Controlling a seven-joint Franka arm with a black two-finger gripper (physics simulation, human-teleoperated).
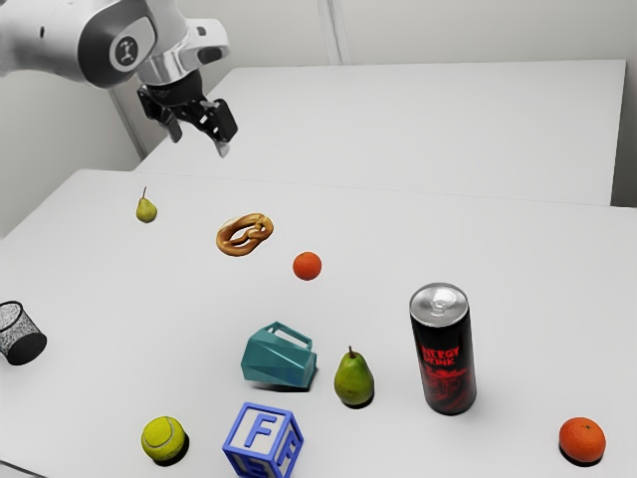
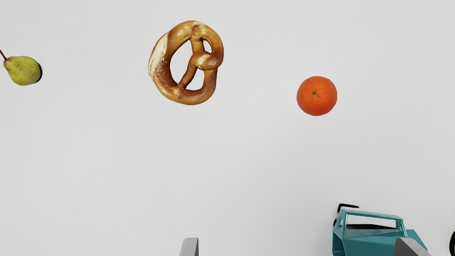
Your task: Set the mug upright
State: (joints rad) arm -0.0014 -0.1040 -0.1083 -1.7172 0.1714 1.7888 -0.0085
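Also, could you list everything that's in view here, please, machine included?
Mug: one, teal, lying on its side
Pears: two, green, one between mug and can, one past the pretzel
Can: one, black with red print, beside the nearer pear
Pretzel: one, brown, between the farther pear and an orange
Oranges: two, orange, one near the pretzel, one beyond the can
Ball: one, yellow-green, beside the block
Block: one, blue and white, near the mug
Cup: one, grey and black, exterior view's left edge
Table: one, white, underneath
Arm: one, white and grey, upper left of the exterior view
Gripper: one, black, open above the table
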